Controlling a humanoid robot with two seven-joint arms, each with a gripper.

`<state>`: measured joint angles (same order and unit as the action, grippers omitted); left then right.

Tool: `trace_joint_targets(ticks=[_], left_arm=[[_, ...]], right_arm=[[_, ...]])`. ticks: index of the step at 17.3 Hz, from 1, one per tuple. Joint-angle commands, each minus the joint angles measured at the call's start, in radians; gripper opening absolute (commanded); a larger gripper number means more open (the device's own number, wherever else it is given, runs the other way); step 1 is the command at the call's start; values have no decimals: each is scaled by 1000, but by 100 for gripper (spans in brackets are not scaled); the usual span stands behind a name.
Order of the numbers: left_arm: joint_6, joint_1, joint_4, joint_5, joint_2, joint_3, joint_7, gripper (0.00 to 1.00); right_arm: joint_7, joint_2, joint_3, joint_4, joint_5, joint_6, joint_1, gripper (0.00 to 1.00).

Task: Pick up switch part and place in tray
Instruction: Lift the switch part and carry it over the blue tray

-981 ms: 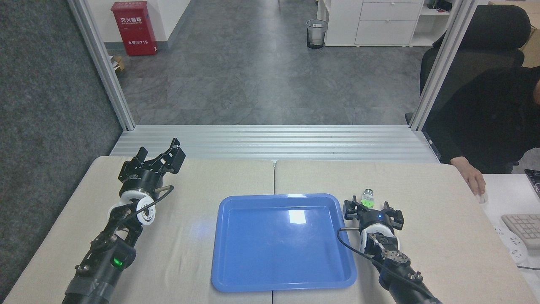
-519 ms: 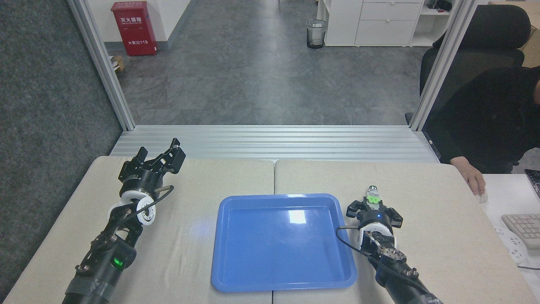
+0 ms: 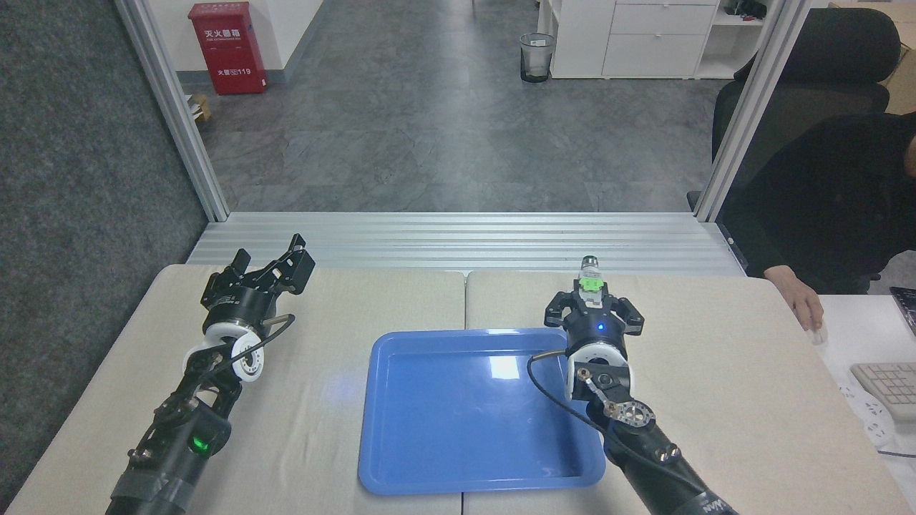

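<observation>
While only the head view is available, it shows enough. Right gripper is lifted over the far right corner of the tray, fingers closed on the switch part, which sticks forward out of the grasp: silvery end at the tip, green piece behind it, white base hidden back between the fingers. Part is off the bench, held nearly level, pointing away toward the far side. It sits just past the tray's far rim rather than over the tray floor, so my read is carry stage, release not yet due; the arm needs to come nearer and a bit left before letting go.

Left gripper hangs over the far left of the bench, well apart from the tray, fingers spread wide, holding nothing. Looks parked out of the way so the right arm has the tray to itself.

Tray is bare inside, glossy with a light glare near the middle, lying across the seam between the two bench pads. Nothing blocks the drop zone. The right arm's own black cable loops over the tray's right side and could brush the part on release.

Around: a person's hand rests on a side desk at far right, near a keyboard, clear of the arm. Beyond the bench, a red cabinet, a waste bin and white drawers.
</observation>
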<state>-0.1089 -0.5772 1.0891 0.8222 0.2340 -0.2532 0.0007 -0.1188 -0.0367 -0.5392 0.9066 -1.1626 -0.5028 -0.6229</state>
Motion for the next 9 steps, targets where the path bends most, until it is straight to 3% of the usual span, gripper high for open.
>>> trace_joint_targets(ticks=[1,5,9], left_arm=[[0,-1,0,0,-1,0,1,100],[0,0,0,0,1,0,1,100],[0,-1,0,0,1,0,1,100]], right_arm=[[-66,43,-307,426,-153,29,178,0],[-104,40,-314,422,-157,27,302,0],[-120,32,-320,408,-160,29,330,0]])
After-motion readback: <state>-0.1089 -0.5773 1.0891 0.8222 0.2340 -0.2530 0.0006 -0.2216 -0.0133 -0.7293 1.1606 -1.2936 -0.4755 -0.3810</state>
